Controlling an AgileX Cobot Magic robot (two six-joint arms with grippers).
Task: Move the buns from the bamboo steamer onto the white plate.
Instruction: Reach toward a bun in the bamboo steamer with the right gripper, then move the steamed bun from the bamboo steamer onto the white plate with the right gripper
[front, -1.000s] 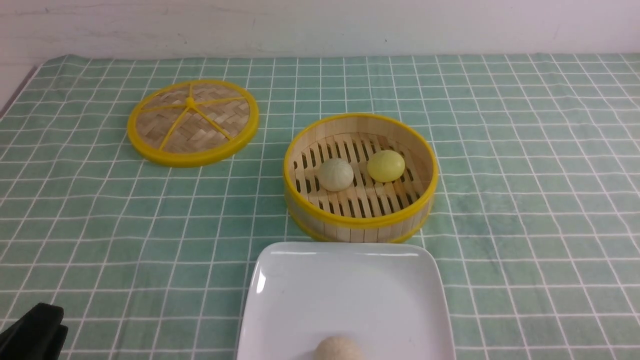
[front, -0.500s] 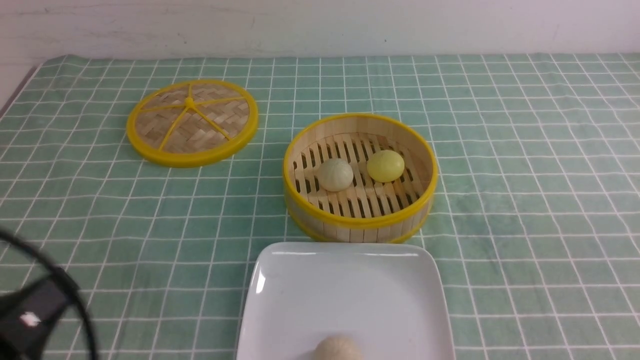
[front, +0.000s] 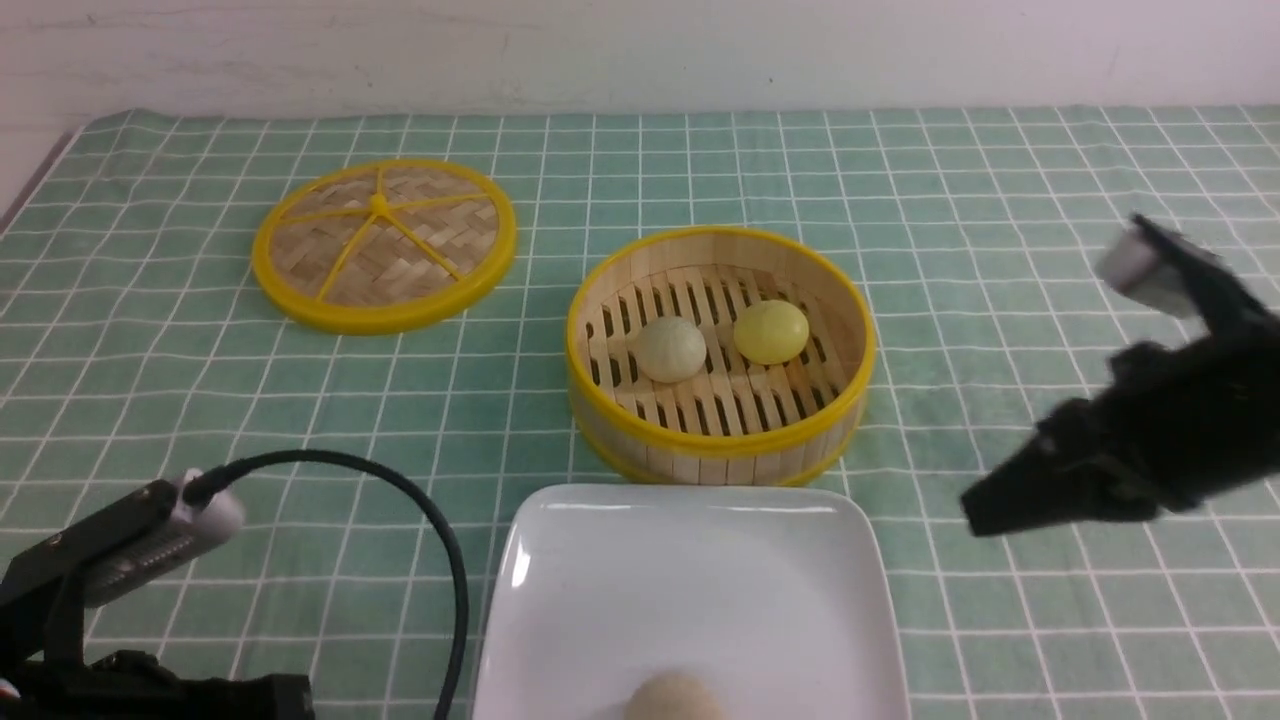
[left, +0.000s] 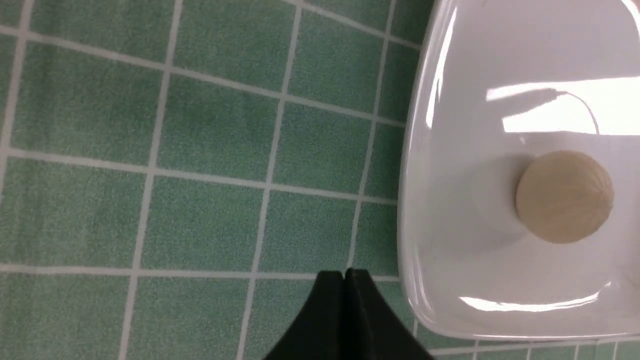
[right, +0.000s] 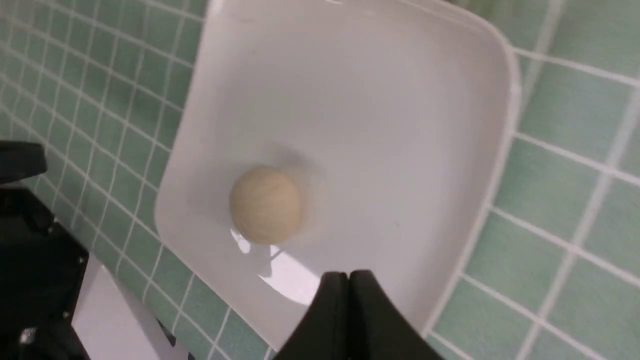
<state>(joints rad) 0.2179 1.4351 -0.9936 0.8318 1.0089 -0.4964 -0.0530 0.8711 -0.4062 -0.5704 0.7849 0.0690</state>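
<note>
- L arm: lower left corner of front frame, low, nearest cam. L gripper: fingers pressed together, nothing between them. Its tip is over the green checked cloth, just beside the plate's edge.
- White plate: bottom centre of front frame, qty 1. Holds 1 beige bun, cut off by the frame bottom in front view but whole in both wrist views.
- R arm: right edge of front frame, mid-height, blurred, slanting down toward lower left. R gripper: fingers closed tip to tip, empty. It sits right of the plate's far right corner, apart from it.
- Bamboo steamer: centre frame, just behind the plate, qty 1. Inside are 2 buns on the slatted floor: cream bun at left, yellow bun at right. They are near each other, not touching.
- Lid: upper left of frame, flat on the cloth, well apart from the steamer, qty 1.
- Bun total: 3, i.e. 2 in steamer, 1 on plate.
</note>
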